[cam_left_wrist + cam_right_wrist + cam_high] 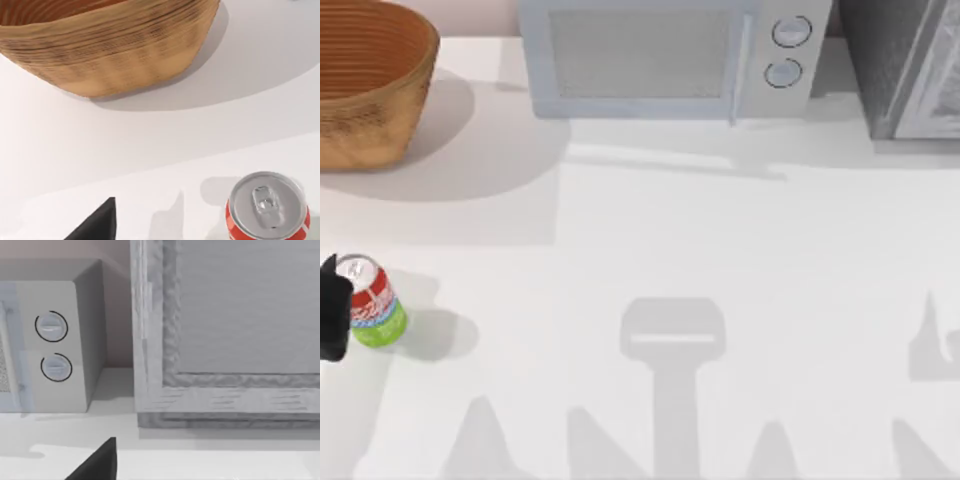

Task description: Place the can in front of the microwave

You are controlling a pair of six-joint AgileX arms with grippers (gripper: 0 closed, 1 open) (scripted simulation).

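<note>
Fingers: my left gripper [332, 318] is cut off at the worktop's [720, 250] left edge, close beside the can [372, 314]; I cannot tell its spread.
Can: upright, well apart from the microwave [665, 55].
Basket [365, 85]: partly cropped.

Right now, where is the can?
In the top view, the can stands upright at the table's far left edge, below the basket, beside the left gripper.

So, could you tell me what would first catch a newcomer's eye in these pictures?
The red-and-green can stands upright near the table's left edge, with the left gripper close beside it. A large woven basket fills the far left corner. The microwave sits along the back, a darker steel appliance to its right.
</note>
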